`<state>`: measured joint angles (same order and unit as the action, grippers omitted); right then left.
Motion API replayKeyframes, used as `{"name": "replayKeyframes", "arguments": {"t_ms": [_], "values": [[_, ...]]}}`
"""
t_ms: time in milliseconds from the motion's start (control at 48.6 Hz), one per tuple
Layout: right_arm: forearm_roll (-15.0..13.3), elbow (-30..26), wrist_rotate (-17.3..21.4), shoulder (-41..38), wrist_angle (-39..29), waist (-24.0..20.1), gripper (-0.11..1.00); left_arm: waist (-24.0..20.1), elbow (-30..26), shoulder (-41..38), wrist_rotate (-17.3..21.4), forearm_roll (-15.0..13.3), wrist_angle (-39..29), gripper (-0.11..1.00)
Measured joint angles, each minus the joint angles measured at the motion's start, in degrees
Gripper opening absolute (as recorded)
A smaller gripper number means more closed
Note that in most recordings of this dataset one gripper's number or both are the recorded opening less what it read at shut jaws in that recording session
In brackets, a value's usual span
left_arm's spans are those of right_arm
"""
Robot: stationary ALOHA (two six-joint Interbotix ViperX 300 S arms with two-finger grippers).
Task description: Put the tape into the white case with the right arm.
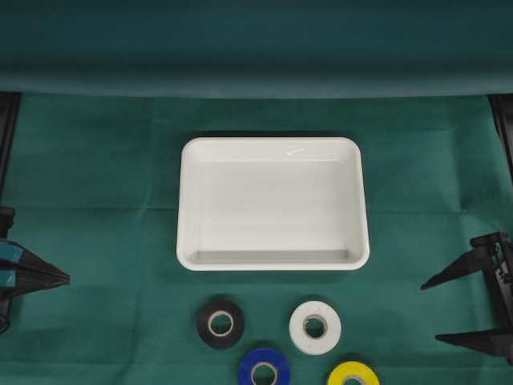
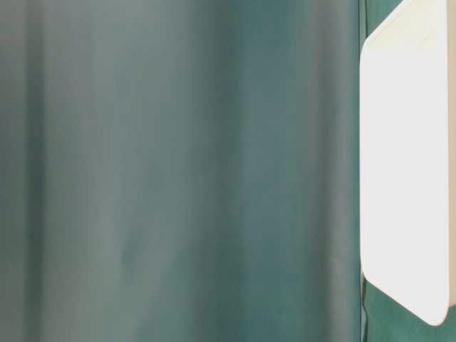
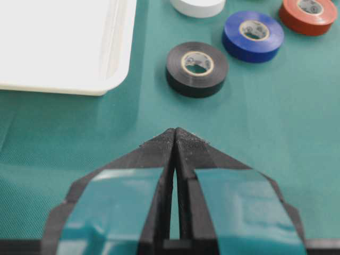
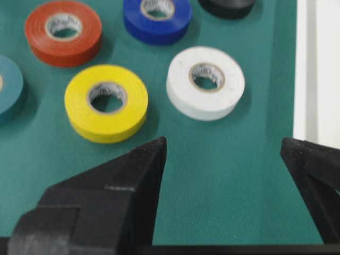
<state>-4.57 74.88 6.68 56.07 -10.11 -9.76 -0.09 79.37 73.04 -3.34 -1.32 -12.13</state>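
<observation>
Green cloth: covers the table [image 1: 96, 176] edge to edge, with a darker green backdrop behind it.
White case: the white case [image 1: 272, 203] sits at the middle of the table, glossy, nothing lying in it; in the table-level view only a blurred white slab shows at the right edge, probably this same case [image 2: 406, 164].
Tape rolls: all lie flat on the cloth in front of the case, outside it and apart from each other.
Black tape roll: the black tape roll [image 1: 220, 322] is nearest the case's front left corner.
White tape roll: the white tape roll [image 1: 315, 327] lies to the right of the black one, close to the case's front edge.
Blue tape roll: the blue tape roll [image 1: 264, 370] lies nearer the front edge of the table, between the black and white ones.
Yellow tape roll: the yellow tape roll [image 1: 353, 374] is half cut off at the bottom of the overhead view.
Red tape roll: the red tape roll [image 4: 63, 32] shows only in the wrist views, beyond the yellow one.
Teal tape roll: a sliver of the teal tape roll [image 4: 9, 85] sits at the left edge of the right wrist view.
Right gripper: the right gripper [image 1: 457, 310] hangs at the right edge, fingers spread wide with nothing between them, well apart from the white roll.
Left gripper: the left gripper [image 1: 67, 278] has its teal-banded fingers pressed together at the tips, holding nothing, at the left edge.
</observation>
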Motion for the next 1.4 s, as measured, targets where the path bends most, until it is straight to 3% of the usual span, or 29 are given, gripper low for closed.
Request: {"name": "replayKeyframes", "arguments": {"t_ms": [823, 1399], "values": [[-0.09, -7.91, 0.26, -18.19, 4.22, -0.09, 0.66, 0.00, 0.09, 0.00, 0.00, -0.09, 0.00, 0.00], [-0.09, -20.04, 0.53, -37.00, 4.22, -0.88, 0.66, 0.00, 0.26, -0.09, -0.18, 0.00, 0.35, 0.00]]}}
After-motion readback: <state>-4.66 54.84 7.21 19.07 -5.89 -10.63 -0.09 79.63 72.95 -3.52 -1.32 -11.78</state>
